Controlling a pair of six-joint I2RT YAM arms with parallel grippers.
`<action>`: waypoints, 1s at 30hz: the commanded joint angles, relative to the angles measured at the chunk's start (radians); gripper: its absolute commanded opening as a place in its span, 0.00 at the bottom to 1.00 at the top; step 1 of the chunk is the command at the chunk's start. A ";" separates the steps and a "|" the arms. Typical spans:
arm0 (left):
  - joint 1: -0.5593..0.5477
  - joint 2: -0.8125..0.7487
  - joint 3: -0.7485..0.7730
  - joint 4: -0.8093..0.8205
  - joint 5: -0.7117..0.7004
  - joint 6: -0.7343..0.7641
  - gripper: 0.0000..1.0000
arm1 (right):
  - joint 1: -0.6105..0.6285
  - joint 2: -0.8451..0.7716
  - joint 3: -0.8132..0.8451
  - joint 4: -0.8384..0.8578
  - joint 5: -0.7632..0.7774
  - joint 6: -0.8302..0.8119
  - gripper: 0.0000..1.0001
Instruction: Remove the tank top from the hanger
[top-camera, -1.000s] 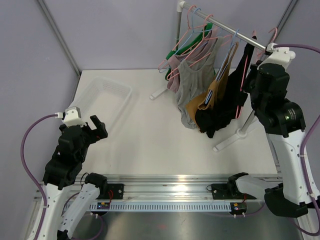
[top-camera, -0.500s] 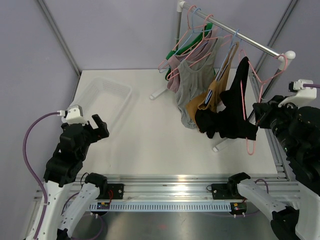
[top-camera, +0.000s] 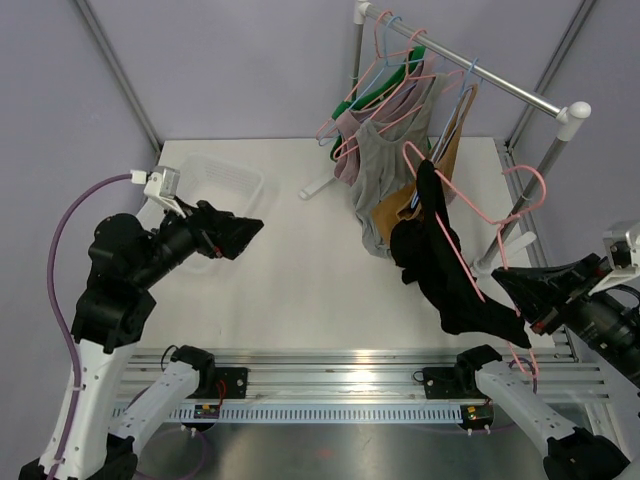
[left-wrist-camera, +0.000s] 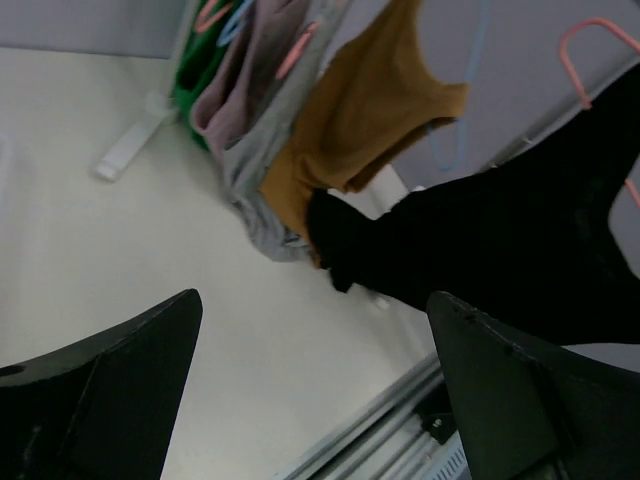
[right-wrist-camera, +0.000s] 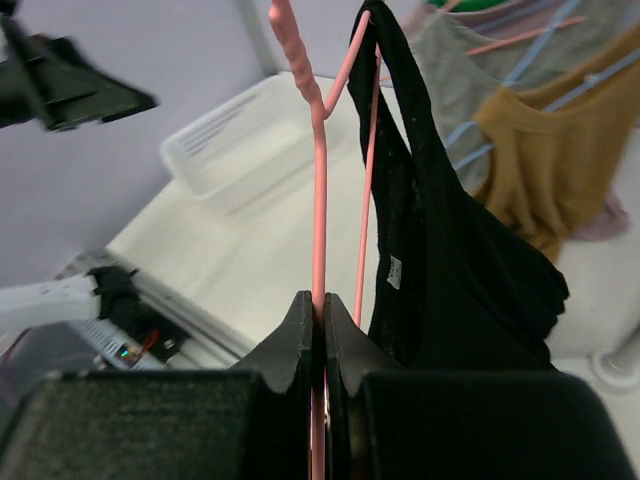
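Observation:
The black tank top hangs on a pink hanger, off the rail and in the air at the near right of the table. My right gripper is shut on the hanger's wire; the right wrist view shows the jaws pinched on the pink hanger with the tank top draped to its right. My left gripper is open and empty over the table's left middle, facing the garment. In the left wrist view the tank top lies ahead, beyond the gap of the left gripper.
A clothes rack rail at the back right carries several other hangers with grey, brown, pink and green tops. A clear plastic basket sits at the back left. The rack's white feet rest on the table.
My right arm has pulled the hanger with the black tank top off the rail and swung it down toward the near right. My left arm has reached out toward the centre, still open.

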 joint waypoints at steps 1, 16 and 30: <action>-0.018 -0.010 0.090 0.183 0.233 -0.081 0.99 | 0.019 0.051 0.067 0.062 -0.265 -0.005 0.00; -0.019 0.042 0.227 0.082 -0.199 0.099 0.99 | 0.022 0.390 -0.074 0.695 -0.600 0.314 0.00; -0.104 0.216 0.127 0.329 -0.093 0.132 0.95 | 0.246 0.450 -0.186 0.842 -0.419 0.266 0.00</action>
